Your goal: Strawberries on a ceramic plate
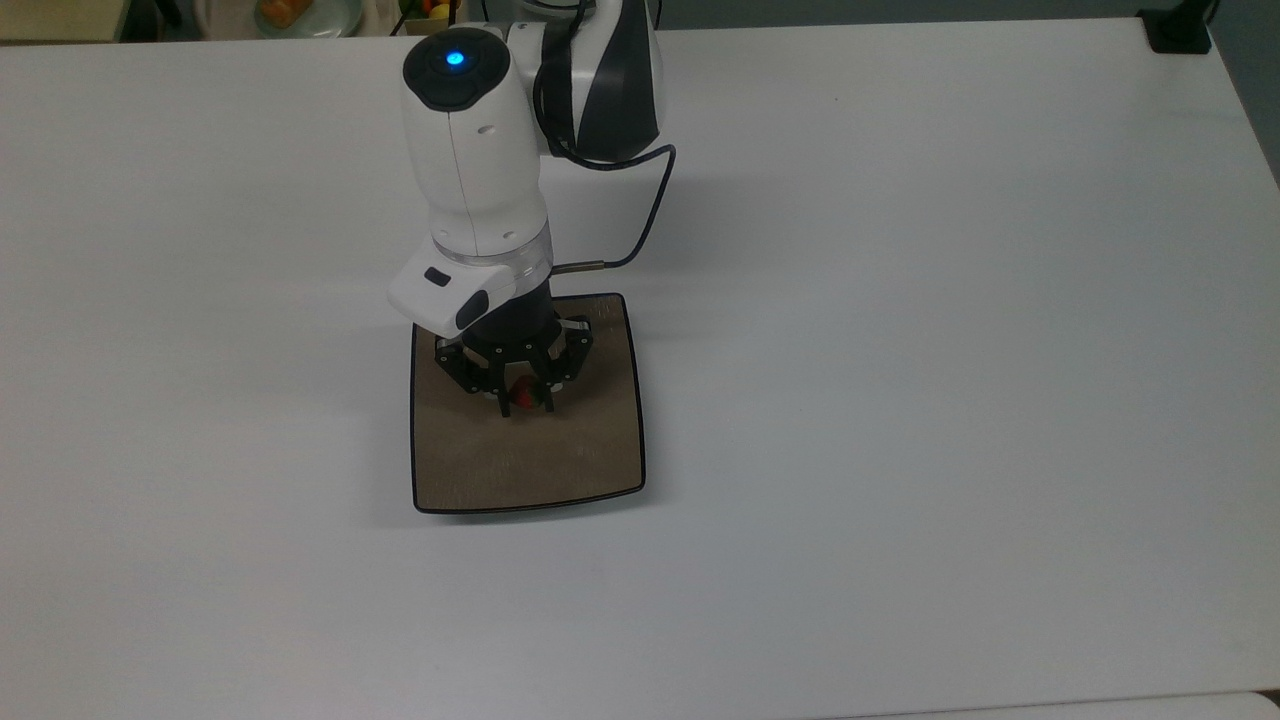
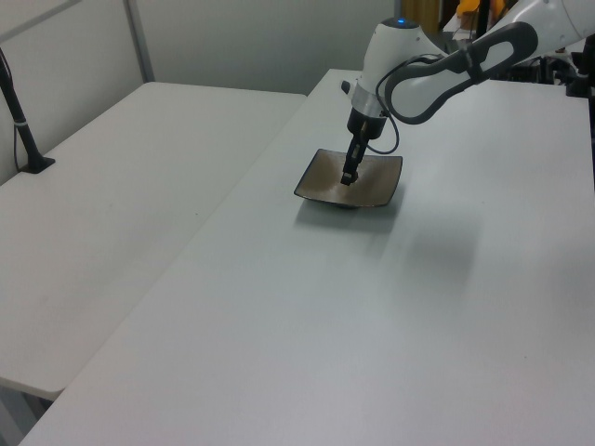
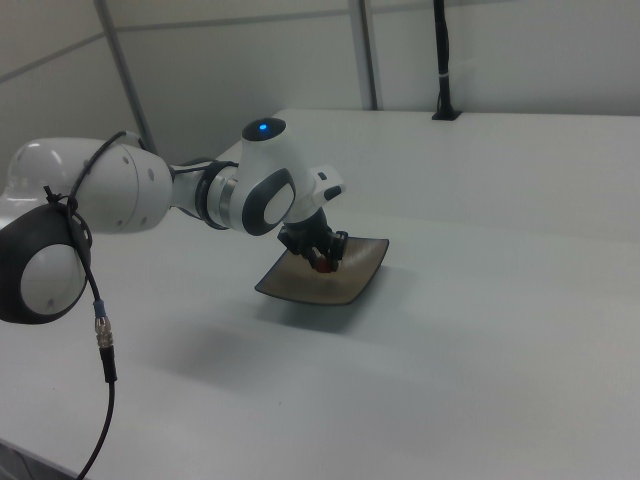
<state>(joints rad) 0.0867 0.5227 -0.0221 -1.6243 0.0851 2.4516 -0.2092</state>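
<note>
The square tan-brown ceramic plate (image 1: 560, 460) with its dark rim lies on the white table, also seen in the left view (image 2: 376, 186) and the right view (image 3: 340, 285). My gripper (image 1: 527, 400) hangs just over the plate's middle, pointing down, shut on the small red strawberry (image 1: 527, 394). In the right view the strawberry (image 3: 321, 264) shows red between the black fingers (image 3: 332, 247), close above the plate's surface. In the left view the gripper (image 2: 348, 177) reaches down onto the plate, and the strawberry is too small to make out there.
The white table (image 1: 900, 350) spreads wide around the plate. A pale round dish with orange food (image 1: 300, 12) sits beyond the table's far edge in the top view. A black post (image 2: 23, 121) stands on the second table in the left view. The arm's cable (image 1: 645, 225) loops beside the wrist.
</note>
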